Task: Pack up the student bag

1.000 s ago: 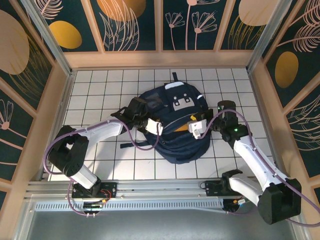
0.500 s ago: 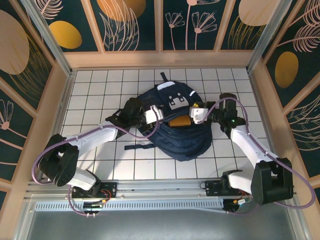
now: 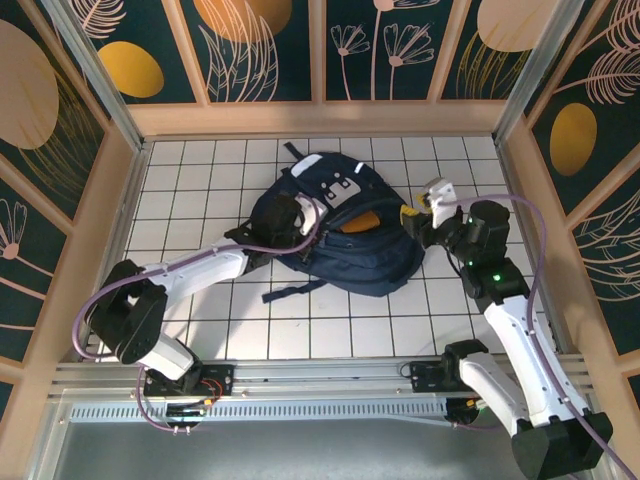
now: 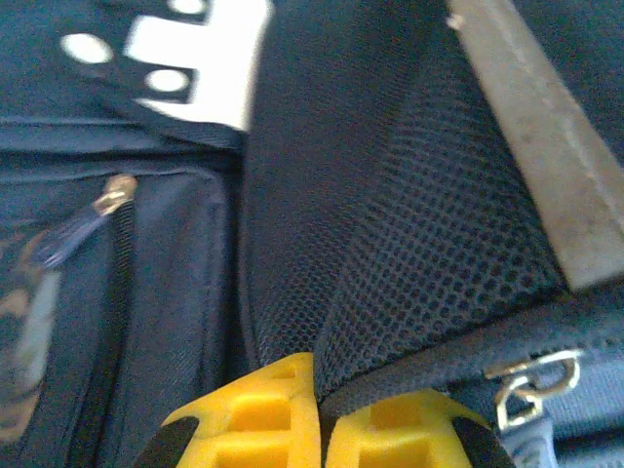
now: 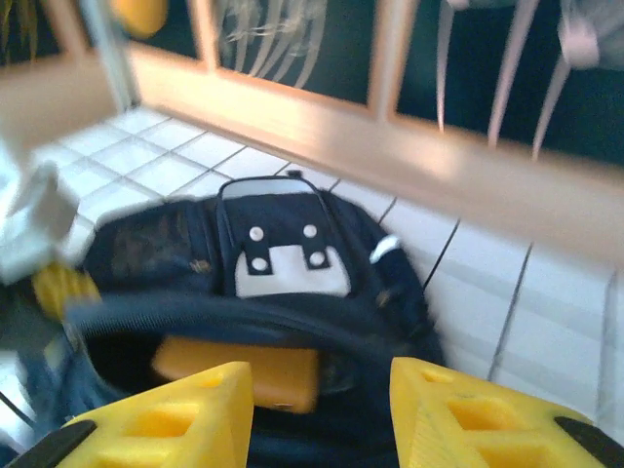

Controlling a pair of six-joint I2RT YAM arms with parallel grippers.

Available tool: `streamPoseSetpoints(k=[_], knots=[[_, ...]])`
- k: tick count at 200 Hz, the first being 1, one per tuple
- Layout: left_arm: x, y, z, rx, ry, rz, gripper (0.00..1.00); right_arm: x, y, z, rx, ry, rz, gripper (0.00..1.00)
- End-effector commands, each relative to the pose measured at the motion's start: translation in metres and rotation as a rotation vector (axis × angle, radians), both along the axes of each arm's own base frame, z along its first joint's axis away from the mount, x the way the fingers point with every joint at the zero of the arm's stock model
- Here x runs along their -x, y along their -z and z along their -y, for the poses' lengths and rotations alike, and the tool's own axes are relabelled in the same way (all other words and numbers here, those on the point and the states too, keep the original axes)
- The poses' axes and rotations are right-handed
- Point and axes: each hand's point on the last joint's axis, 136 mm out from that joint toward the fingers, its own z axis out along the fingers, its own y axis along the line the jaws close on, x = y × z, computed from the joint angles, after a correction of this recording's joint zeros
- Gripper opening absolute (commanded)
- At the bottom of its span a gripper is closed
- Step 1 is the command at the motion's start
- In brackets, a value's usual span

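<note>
The student bag [image 3: 345,245], a large navy backpack with a grey patch [image 3: 335,183], lies on the white tiled table. Its main opening gapes toward the right, and an orange packet [image 3: 368,220] lies inside it. My left gripper [image 3: 302,224] is at the bag's left side. In the left wrist view this gripper [image 4: 320,375] is shut on a fold of the bag's navy mesh fabric [image 4: 419,263]. My right gripper [image 3: 413,218] hovers just off the bag's right edge. Through the right wrist camera that gripper [image 5: 322,390] stands open and empty, facing the orange packet [image 5: 239,372] in the bag [image 5: 292,224].
A black strap [image 3: 290,290] trails from the bag onto the tiles toward the front. Wooden walls [image 3: 320,118] close in the table at the back and both sides. Bare tiles [image 3: 190,180] lie left of the bag and along the front.
The right gripper has opened and drawn back to the right, out of the bag's opening. The left gripper has turned the bag a little. The orange packet stayed inside.
</note>
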Motion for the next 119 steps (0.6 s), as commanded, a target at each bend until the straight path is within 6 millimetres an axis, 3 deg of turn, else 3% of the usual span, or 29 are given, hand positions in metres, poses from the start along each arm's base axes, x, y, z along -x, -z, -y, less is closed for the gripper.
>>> streamPoseSetpoints(k=[1, 22, 47, 72, 99, 119], knots=[[0.020, -0.034, 0.053, 0.202, 0.143, -0.001, 0.00, -0.003, 0.062, 0.022, -0.506, 0.426, -0.566, 0.41], [0.042, -0.035, 0.071, 0.213, 0.271, 0.020, 0.00, 0.000, 0.109, 0.024, -0.616, 0.557, -0.807, 0.52], [0.078, -0.027, 0.094, 0.167, 0.497, 0.031, 0.00, -0.009, 0.138, 0.028, -0.647, 0.604, -0.900, 0.50], [0.104, -0.015, 0.103, 0.134, 0.656, 0.018, 0.00, -0.035, 0.136, 0.013, -0.620, 0.464, -0.885, 0.29], [0.097, -0.011, 0.102, 0.092, 0.651, 0.047, 0.00, -0.062, 0.114, -0.003, -0.572, 0.298, -0.792, 0.14], [0.089, -0.011, 0.102, 0.064, 0.636, 0.085, 0.00, -0.078, 0.109, -0.010, -0.557, 0.213, -0.725, 0.13]])
